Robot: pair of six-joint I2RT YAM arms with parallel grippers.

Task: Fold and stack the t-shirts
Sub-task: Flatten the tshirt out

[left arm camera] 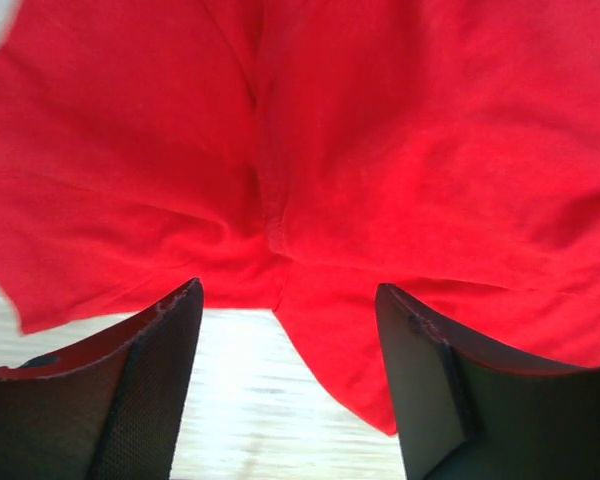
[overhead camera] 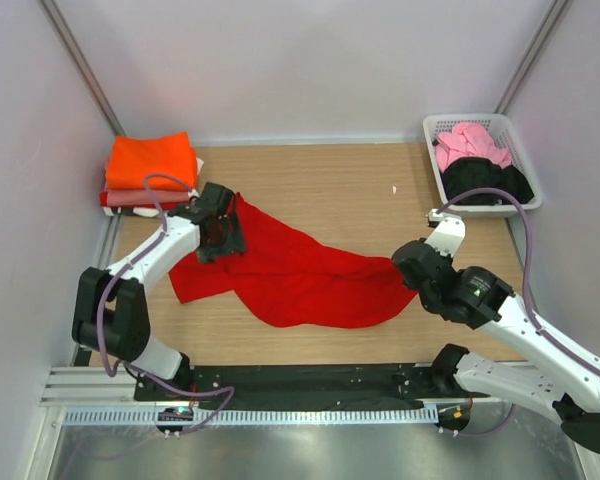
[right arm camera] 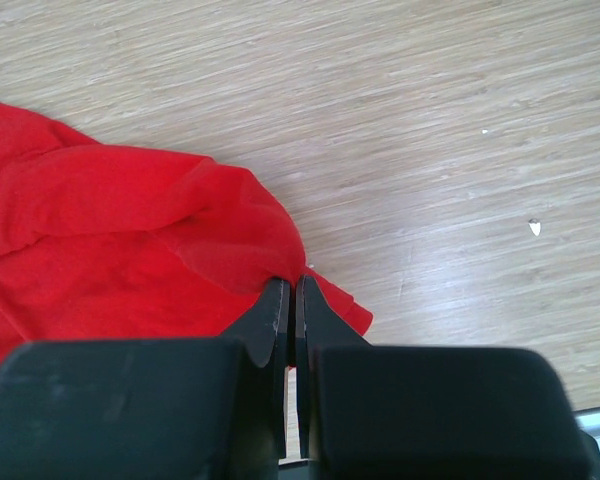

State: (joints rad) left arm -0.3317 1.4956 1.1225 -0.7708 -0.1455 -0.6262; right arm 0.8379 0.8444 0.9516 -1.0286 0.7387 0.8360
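Left arm (overhead camera: 165, 250) and right arm (overhead camera: 540, 330) with white rounded shells, black joint blocks, thin grey-purple cables (overhead camera: 167, 178) looping beside the links, matte black fingers (left arm camera: 145, 390) with fine grid texture, edges a little worn.

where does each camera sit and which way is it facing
Top external: above and behind the arms, looking down on the table; both arms, bases at the bottom, show.
Left wrist: on the left arm, looking down past the open left gripper at the red t-shirt.
Right wrist: on the right arm, looking along the table past the right gripper, shut on the shirt's edge.
All three share the red t-shirt.
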